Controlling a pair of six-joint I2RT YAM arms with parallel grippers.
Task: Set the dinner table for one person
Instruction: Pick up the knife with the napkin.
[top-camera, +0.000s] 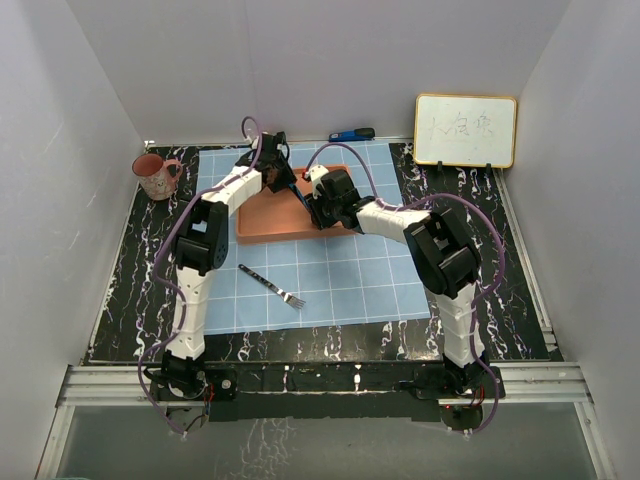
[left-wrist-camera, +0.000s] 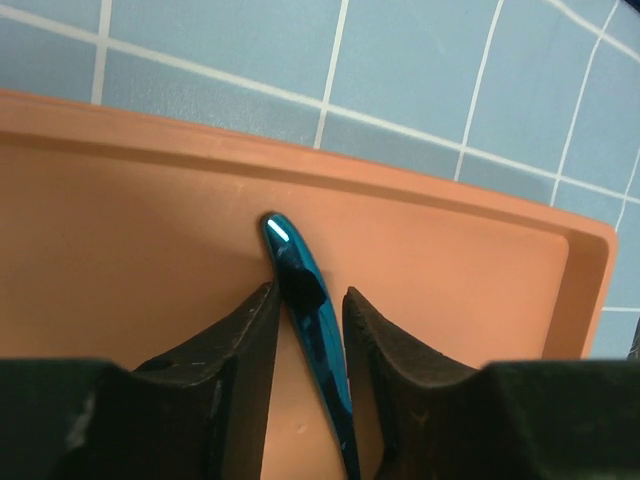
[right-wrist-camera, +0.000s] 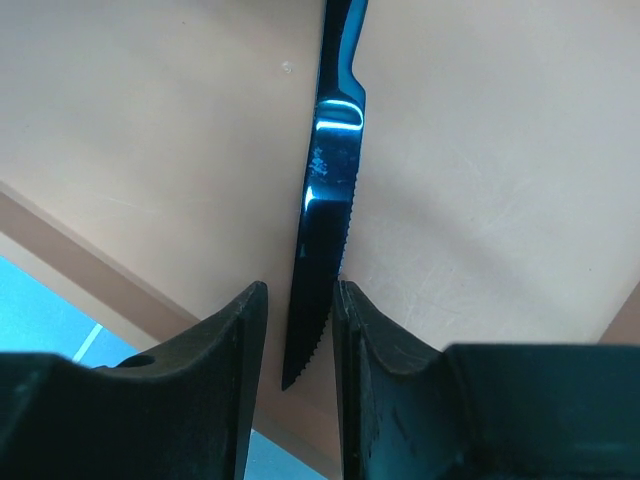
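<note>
Left wrist: left gripper (left-wrist-camera: 310, 292) slightly apart astride knife (left-wrist-camera: 298, 262) handle; right gripper (right-wrist-camera: 300, 292) likewise astride blade, toward tabletop's (top-camera: 140, 290) 12 o'clock.

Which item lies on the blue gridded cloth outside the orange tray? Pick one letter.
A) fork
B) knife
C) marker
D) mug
A: the fork lies on the bare cloth, while the mug stands on the dinner table, the knife is in the tray and the marker sits past the cloth's far edge.
</note>
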